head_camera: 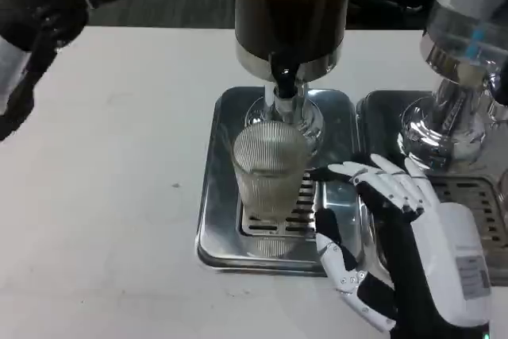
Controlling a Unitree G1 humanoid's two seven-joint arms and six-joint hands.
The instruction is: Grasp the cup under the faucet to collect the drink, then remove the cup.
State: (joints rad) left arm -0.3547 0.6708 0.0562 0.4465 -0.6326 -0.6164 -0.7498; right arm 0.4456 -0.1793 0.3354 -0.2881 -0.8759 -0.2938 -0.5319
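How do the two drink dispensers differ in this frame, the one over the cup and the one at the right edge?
The middle dispenser holds a dark drink; the right dispenser looks clear or pale. The middle dispenser has the ribbed glass cup standing under its faucet on the drip tray; nothing can be seen under the right dispenser's spout. The right hand lies in front of the gap between them, fingers apart, beside the cup. Both share shiny metal bases and metal trays.

My right hand [397,236] sits low at the right with its white back up and fingers [373,174] spread apart, holding nothing, thumb reaching leftward, while my left hand [48,5] is raised at the far upper left, blurred, its finger pose unreadable.
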